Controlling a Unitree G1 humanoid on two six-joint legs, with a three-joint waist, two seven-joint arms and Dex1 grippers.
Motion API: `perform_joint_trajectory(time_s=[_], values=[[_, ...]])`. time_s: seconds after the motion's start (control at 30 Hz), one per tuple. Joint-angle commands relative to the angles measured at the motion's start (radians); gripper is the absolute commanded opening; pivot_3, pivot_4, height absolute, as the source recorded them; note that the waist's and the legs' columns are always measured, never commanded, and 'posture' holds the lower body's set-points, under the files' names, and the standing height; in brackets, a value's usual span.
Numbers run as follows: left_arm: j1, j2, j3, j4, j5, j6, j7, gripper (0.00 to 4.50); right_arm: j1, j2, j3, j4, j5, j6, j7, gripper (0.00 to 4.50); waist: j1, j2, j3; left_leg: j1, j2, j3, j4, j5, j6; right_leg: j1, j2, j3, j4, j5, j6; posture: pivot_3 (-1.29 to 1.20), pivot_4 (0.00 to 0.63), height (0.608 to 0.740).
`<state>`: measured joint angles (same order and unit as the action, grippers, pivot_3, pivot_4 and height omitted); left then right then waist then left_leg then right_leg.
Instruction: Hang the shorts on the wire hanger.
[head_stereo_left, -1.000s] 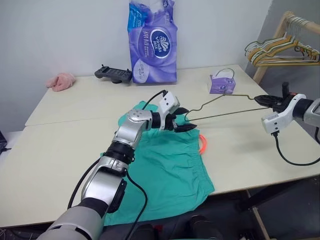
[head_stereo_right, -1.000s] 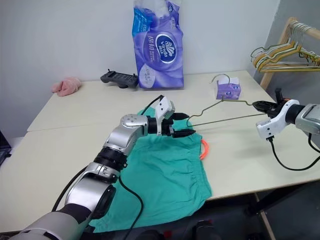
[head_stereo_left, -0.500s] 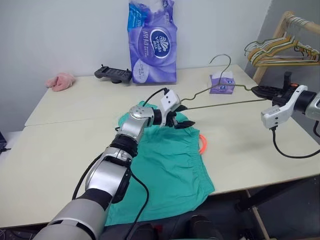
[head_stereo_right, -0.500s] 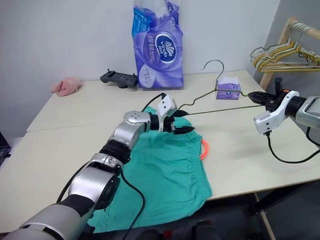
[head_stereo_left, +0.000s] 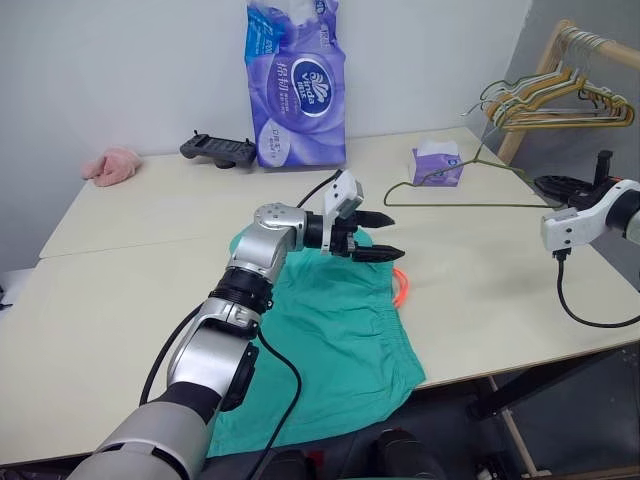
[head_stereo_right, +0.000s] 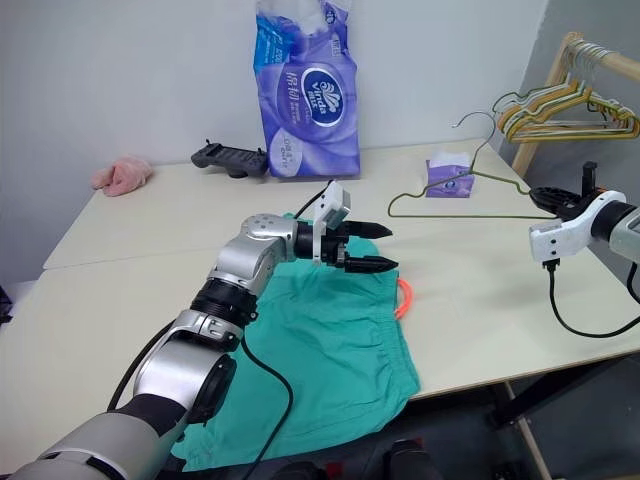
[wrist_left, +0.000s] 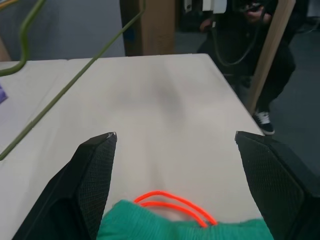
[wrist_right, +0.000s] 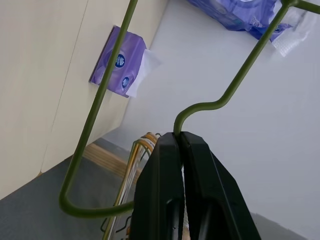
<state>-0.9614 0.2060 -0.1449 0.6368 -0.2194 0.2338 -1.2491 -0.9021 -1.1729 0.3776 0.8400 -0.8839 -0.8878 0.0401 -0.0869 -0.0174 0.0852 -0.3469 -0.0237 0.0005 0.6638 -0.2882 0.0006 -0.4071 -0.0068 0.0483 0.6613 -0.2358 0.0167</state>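
The teal-green shorts (head_stereo_left: 340, 330) lie flat on the table, with the orange drawstring (head_stereo_left: 402, 288) looping out at the waistband's right end. My left gripper (head_stereo_left: 396, 236) hovers open just above the waistband, pointing right, with nothing between its fingers (wrist_left: 95, 172). The wire hanger (head_stereo_right: 460, 215) hangs in the air above the table's right side, hook (head_stereo_right: 472, 120) up. My right gripper (wrist_right: 180, 137) is shut on the hanger's wire at its right corner. A gap separates the hanger's left corner from my left gripper.
A tall purple tissue pack (head_stereo_left: 297, 85), a black controller (head_stereo_left: 217, 150) and a pink cloth (head_stereo_left: 110, 163) sit at the back of the table. A small purple tissue box (head_stereo_left: 436, 163) stands behind the hanger. A wooden rack with several hangers (head_stereo_left: 555, 95) is at the far right.
The hanger has been drawn right, away from my left gripper. My left gripper rose a little and stayed open. The view shifted slightly.
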Motion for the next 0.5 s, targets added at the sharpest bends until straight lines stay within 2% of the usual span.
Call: perform_joint_trajectory(time_s=[0.03, 0.2, 0.33, 0.5], values=[[-0.051, 0.009, 0.061, 0.027, -0.011, -0.061, 0.059, 4.03, -0.006, -0.019, -0.007, -0.03, -0.008, -0.029, -0.029, 0.04, 0.0, 0.0, 0.0, 0.0, 0.0, 0.0, 0.0, 0.0, 0.0, 0.0, 0.0, 0.0, 0.0, 0.0, 0.0, -0.07, 0.0, 0.74], [-0.104, 0.032, 0.11, 0.104, -0.025, -0.101, 0.073, 4.03, 0.043, -0.055, 0.006, -0.062, -0.048, -0.072, -0.071, 0.04, 0.001, 0.0, 0.0, 0.0, 0.0, 0.0, 0.0, 0.0, 0.0, 0.0, 0.0, 0.0, 0.0, 0.0, 0.0, -0.06, 0.0, 0.74], [-0.114, 0.05, 0.097, 0.17, 0.017, -0.173, 0.088, 4.03, 0.056, -0.067, -0.004, -0.091, -0.042, -0.092, -0.075, 0.04, 0.001, 0.0, 0.0, 0.0, -0.001, 0.001, 0.0, 0.0, 0.0, 0.0, 0.0, 0.001, 0.0, 0.0, 0.0, -0.06, 0.002, 0.74], [-0.093, 0.048, 0.054, 0.189, 0.055, -0.182, 0.049, 4.03, 0.043, -0.055, -0.026, -0.165, 0.009, -0.11, -0.035, 0.04, 0.001, 0.0, 0.0, 0.0, -0.001, 0.0, 0.0, 0.0, 0.0, 0.0, 0.0, 0.0, 0.0, 0.0, 0.0, -0.07, 0.006, 0.74]])
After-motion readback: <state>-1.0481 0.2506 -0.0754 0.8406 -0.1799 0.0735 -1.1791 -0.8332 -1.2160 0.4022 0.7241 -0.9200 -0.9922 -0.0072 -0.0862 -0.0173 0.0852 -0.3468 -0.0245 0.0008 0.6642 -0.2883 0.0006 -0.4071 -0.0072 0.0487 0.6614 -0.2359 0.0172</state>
